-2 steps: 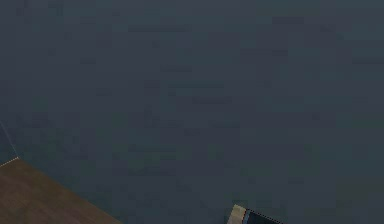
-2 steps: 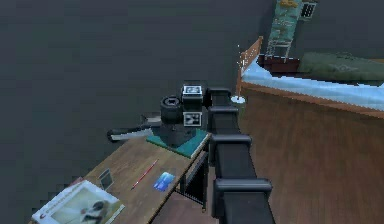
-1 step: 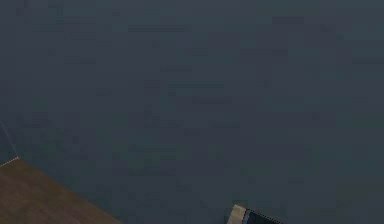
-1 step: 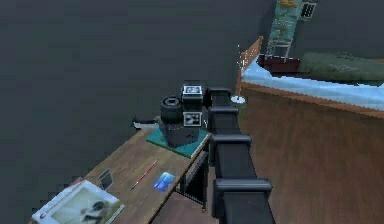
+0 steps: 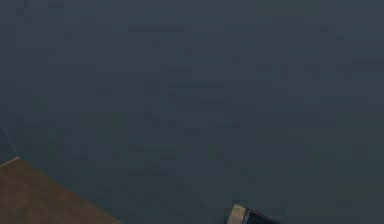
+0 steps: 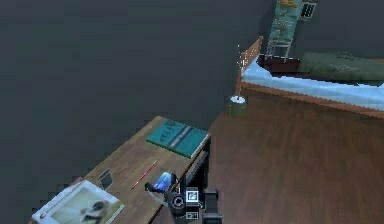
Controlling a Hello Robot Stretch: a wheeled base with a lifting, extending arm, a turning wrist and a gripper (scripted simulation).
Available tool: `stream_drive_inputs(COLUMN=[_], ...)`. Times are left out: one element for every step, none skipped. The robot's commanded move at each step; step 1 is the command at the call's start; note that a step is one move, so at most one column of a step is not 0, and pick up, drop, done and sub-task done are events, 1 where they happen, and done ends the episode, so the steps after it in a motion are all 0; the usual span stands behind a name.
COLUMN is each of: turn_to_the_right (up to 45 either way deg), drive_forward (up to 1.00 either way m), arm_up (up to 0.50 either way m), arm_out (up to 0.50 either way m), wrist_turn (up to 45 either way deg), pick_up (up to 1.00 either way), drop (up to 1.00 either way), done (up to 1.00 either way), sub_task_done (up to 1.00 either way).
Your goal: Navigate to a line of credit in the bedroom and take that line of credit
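Spotter: Wooden desk top (image 6: 120,165) runs from seven o'clock toward the middle of your arm side view, with a dark grey-blue wall (image 6: 100,50) behind it. At the seven o'clock end lies a pale printed newspaper (image 6: 80,205), then a thin red pen (image 6: 146,175).

Operator: And the card?

Spotter: Your best candidate is the small blue flat thing (image 6: 163,182) near six o'clock, between your gripper's fingers just right of the pen.

Operator: The hand?

Spotter: Your dark two-finger gripper (image 6: 175,193) is right at it. You cannot tell its grip, nor whether it has hold of anything.

Operator: Risks?

Spotter: The fingers could skid it toward the pen or off the desk's edge. A reach too far could graze the teal rectangular book (image 6: 178,135) at its twelve o'clock.

Operator: How does it look?

Spotter: Blue, paler on top, thin. It is too small to call it a card for certain.
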Motion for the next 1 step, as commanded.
stream_drive_inputs(turn_to_the_right=[0.0], drive_forward=[0.00], arm_up=[0.00], arm_out=[0.00], wrist_turn=[0.0], pick_up=[1.00], drop=[0.00], done=[0.00], sub_task_done=[0.00])
